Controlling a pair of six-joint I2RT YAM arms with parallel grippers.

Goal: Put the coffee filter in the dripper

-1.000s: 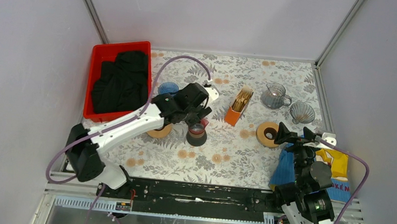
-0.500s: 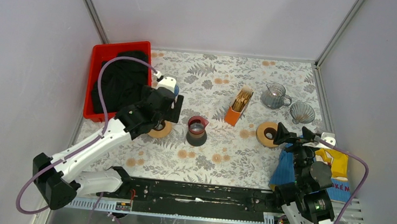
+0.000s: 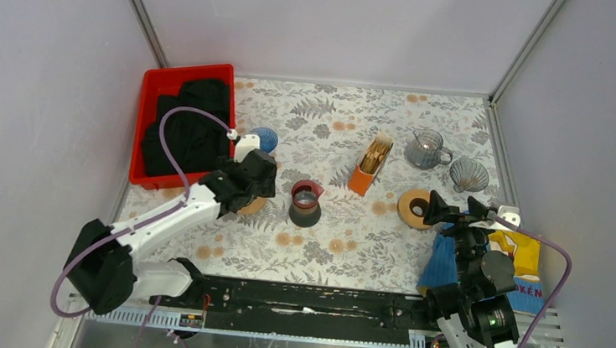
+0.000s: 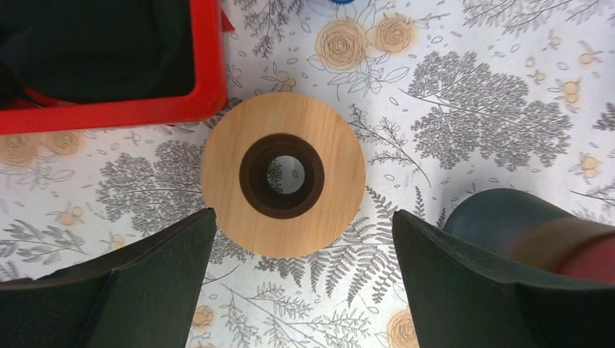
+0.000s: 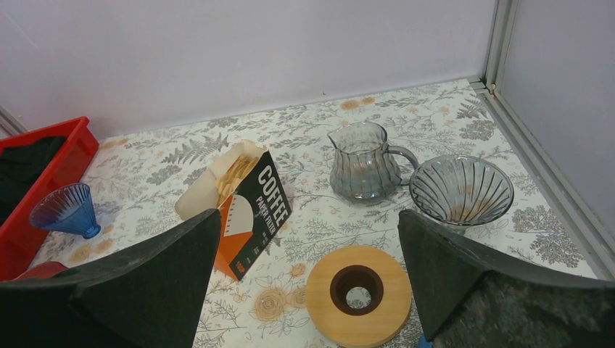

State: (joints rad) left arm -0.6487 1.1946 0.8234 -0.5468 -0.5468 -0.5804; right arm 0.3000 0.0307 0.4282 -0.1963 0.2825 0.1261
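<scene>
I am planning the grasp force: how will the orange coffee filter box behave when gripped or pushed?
The coffee filter box looks like thin cardboard, so a firm squeeze would probably dent it. Its end is open with paper filters showing; tipping may spill them. Likely light, it could slide when pushed.

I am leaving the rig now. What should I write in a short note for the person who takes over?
Left gripper: open, empty, above the wooden ring beside the red bin.
Right gripper: open, empty, by the second wooden ring.
Filters: in the orange filter box, mid-table.
Blue dripper near the red bin, grey glass dripper far right; neither shows a filter.
Done: nothing yet. Left: take one filter, seat it in a dripper.
</scene>
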